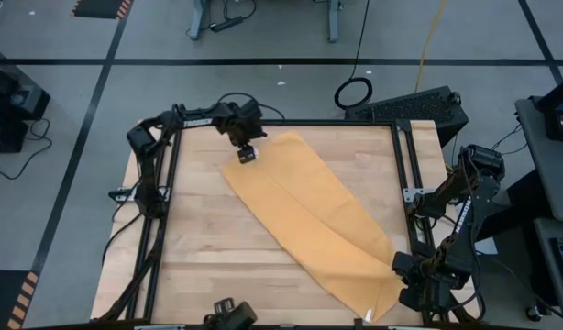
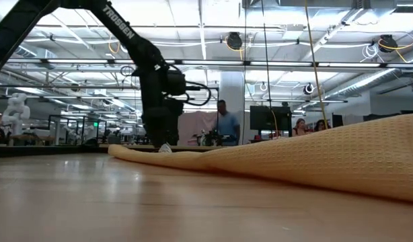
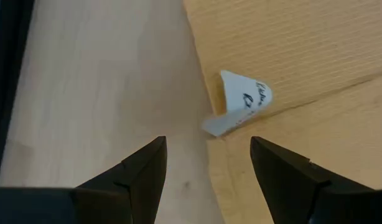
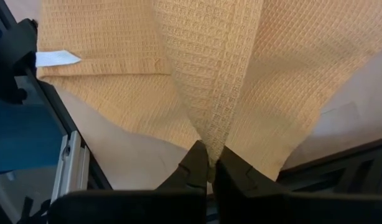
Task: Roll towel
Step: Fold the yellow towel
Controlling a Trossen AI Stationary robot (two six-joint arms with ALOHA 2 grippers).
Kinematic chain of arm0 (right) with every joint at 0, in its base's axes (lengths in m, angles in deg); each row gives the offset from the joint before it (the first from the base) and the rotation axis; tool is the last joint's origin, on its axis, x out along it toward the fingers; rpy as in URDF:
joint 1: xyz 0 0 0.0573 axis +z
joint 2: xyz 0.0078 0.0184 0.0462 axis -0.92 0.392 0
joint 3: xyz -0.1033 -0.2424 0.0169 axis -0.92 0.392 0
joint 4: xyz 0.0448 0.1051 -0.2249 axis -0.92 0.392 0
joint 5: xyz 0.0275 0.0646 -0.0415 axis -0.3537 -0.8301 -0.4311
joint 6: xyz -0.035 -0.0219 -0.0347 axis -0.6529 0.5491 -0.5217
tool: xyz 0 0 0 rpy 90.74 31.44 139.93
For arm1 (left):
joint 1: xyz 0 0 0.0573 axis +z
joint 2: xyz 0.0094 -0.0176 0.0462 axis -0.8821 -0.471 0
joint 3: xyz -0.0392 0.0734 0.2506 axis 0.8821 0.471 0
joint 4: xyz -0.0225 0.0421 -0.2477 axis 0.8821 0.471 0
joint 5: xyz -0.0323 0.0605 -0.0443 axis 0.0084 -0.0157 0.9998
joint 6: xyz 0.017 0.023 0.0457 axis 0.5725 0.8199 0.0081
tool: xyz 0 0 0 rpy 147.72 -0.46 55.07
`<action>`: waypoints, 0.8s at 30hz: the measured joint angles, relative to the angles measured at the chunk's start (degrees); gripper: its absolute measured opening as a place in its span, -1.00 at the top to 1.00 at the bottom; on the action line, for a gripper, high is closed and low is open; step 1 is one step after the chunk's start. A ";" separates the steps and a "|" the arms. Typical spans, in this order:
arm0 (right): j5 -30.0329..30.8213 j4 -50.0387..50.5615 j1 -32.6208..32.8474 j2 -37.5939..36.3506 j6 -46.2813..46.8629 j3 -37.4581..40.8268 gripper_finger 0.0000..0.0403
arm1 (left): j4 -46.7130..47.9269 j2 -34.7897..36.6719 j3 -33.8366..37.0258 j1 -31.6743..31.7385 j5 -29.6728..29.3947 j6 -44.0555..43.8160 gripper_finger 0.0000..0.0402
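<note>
**Now: towel pinched at one corner, folded lengthwise**

We see the table [image 1: 199,266] carrying the towel [image 1: 309,220], folded into a long band running from 11 o'clock to 5 o'clock. We find the right gripper [image 4: 211,163] at 5 o'clock, clenched on a towel fold. We find the left gripper [image 3: 206,168] at 11 o'clock, released, fingers apart over the towel's white tag [image 3: 241,102].

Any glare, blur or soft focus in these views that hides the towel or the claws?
High view: even light, the towel clear. Low view: ceiling lights are bright; the near towel fold is slightly soft. Left wrist view: white tag slightly blurred, the left claw open. Right wrist view: weave crisp, the right claw shut on the towel.
</note>
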 joint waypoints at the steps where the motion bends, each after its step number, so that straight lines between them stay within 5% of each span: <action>1: -0.01 -0.04 0.00 0.00 0.30 0.00 1.00 | -0.08 0.04 0.38 0.33 0.01 0.92 -0.17; 10: -0.07 -1.25 0.00 0.00 2.30 0.00 1.00 | -3.26 0.08 3.22 1.37 1.72 11.94 -0.06; 21: 0.00 -1.20 0.00 0.00 3.08 0.00 1.00 | -4.96 0.21 6.70 2.56 6.40 13.89 0.84; 24: 0.05 -1.19 0.00 0.00 3.08 0.00 1.00 | -4.83 0.21 6.71 2.77 6.26 13.65 0.96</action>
